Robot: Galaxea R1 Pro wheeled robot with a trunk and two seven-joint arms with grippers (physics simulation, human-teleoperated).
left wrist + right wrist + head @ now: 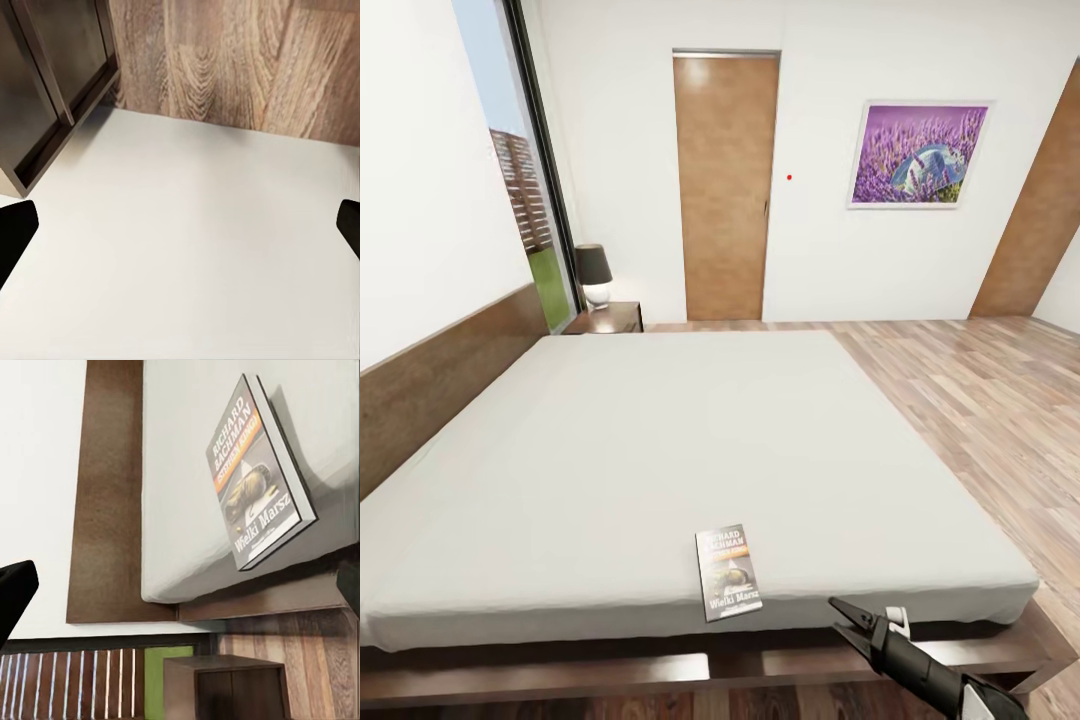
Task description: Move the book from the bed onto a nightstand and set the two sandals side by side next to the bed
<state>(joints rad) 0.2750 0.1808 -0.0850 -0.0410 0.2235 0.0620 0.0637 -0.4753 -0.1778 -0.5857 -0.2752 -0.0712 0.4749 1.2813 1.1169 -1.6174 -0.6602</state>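
Your book (728, 572) reads "Richard Bachman" and "Wielki Marsz"; it lies flat at the near edge of the bed (660, 440), just ahead of and to the left of your right gripper (847, 618). Those fingers are spread and hold nothing. Bare mattress surrounds the book. Your left gripper (180, 225) fingers are spread wide in front of plain wall. A nightstand (607, 318) holds a lamp (594, 275) at the far corner.

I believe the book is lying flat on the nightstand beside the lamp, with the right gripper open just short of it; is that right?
Not quite: the book lies flat on the bed, near its side edge, as the head view shows. The nightstand by the headboard carries only the lamp. The rest holds: the right gripper is open just short of the book.
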